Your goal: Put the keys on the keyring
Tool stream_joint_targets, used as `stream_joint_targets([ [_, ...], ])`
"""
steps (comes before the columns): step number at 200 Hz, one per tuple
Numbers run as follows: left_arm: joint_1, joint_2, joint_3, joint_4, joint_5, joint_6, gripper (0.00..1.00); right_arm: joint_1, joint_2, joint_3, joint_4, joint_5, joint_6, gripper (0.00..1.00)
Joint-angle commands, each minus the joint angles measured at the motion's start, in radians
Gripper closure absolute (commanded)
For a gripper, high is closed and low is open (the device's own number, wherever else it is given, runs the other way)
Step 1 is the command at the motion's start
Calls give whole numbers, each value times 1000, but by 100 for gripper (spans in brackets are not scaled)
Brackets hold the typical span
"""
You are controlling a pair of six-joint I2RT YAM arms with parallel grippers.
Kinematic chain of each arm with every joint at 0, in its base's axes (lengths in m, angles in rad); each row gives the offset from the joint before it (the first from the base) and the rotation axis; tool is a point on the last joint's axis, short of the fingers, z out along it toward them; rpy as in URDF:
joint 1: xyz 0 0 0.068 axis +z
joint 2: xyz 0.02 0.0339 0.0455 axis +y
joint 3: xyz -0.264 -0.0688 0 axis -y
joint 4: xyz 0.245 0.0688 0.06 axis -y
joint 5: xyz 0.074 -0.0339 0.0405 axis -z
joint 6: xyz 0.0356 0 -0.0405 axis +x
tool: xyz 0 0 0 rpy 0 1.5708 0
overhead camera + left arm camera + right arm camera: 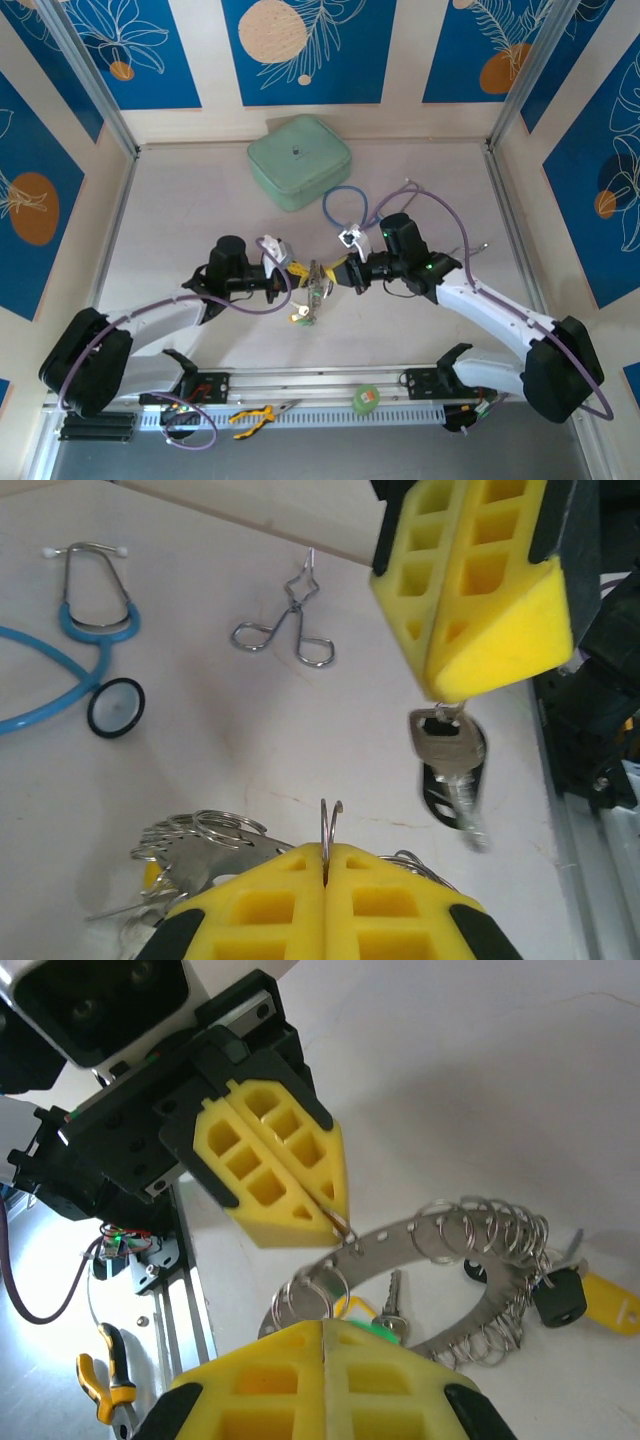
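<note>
L gripper (325, 848) clamped on keyring (395, 1235), R gripper (437, 695) clamped on key (447, 750); edge grip only, key could twist & miss ring.

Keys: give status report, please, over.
Left tool shut on keyring. Right tool shut on key, not yet threaded. Stethoscope well aside, not in way.

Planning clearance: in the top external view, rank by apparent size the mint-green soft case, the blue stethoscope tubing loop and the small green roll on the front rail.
1. mint-green soft case, clearly largest.
2. blue stethoscope tubing loop.
3. small green roll, smallest.
</note>
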Motion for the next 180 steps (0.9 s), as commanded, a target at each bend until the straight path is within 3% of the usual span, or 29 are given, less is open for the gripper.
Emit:
stream_joint_targets([
  [1, -10, 5, 3, 55, 65, -37, 100, 18, 28, 42, 59, -28, 0, 100],
  [180, -12, 17, 18, 34, 54, -66, 100, 60, 167, 93, 116, -8, -20, 100],
])
